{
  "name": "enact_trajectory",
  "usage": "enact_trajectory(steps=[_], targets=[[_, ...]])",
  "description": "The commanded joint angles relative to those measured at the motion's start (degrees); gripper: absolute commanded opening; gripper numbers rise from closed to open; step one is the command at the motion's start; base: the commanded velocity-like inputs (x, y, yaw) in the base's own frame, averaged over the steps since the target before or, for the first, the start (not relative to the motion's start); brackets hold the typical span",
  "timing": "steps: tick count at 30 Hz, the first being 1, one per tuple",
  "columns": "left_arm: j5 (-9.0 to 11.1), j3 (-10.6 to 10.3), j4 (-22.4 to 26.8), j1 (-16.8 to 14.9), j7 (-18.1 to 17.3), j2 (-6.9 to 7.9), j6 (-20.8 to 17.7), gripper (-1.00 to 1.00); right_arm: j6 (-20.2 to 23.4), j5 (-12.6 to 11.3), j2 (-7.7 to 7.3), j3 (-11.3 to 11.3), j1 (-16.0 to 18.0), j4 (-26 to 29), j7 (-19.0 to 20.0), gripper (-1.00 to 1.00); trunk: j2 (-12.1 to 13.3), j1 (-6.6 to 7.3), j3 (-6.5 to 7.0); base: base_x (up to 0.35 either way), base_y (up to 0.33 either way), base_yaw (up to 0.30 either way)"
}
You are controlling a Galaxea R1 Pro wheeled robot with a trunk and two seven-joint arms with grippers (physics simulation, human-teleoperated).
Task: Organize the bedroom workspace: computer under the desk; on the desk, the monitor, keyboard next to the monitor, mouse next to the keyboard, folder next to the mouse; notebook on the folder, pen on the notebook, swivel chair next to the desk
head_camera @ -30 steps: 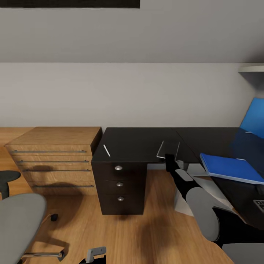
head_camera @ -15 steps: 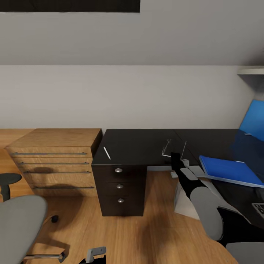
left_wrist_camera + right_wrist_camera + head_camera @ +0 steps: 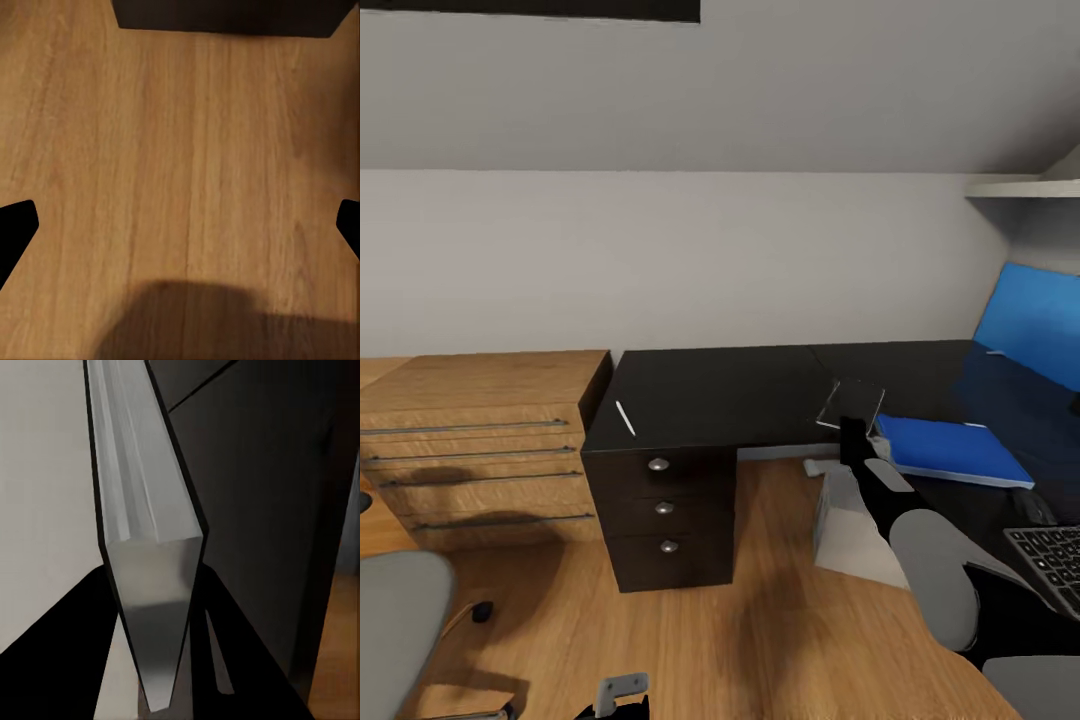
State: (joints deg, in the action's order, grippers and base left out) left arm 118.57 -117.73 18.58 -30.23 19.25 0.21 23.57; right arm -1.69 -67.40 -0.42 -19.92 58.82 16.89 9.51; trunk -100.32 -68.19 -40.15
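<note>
Between right gripper (image 3: 161, 660) fingers — seemingly notebook (image 3: 142, 510)

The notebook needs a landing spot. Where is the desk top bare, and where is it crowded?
Bare: the black desk between the pen and the notebook in the right tool. Crowded: the right wing, with folder and keyboard.
</note>
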Motion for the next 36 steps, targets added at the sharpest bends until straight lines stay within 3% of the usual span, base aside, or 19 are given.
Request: enact_trajectory(steps=[1, 36], targets=[[0.3, -0.5, 0.2, -0.1, 0.4, 0.03, 0.3, 1.00, -0.1, -0.6, -0.01, 0.0, 0.1, -0.1, 0.3, -1.00, 0.0, 0.01, -0.11, 0.000, 0.000, -0.214], [0.3, -0.5, 0.2, -0.1, 0.4, 0.05, 0.3, 1.00, -0.2, -0.6, -0.02, -0.5, 0.1, -0.1, 0.4, -1.00, 0.0, 0.01, -2.09, 0.000, 0.000, -0.216]])
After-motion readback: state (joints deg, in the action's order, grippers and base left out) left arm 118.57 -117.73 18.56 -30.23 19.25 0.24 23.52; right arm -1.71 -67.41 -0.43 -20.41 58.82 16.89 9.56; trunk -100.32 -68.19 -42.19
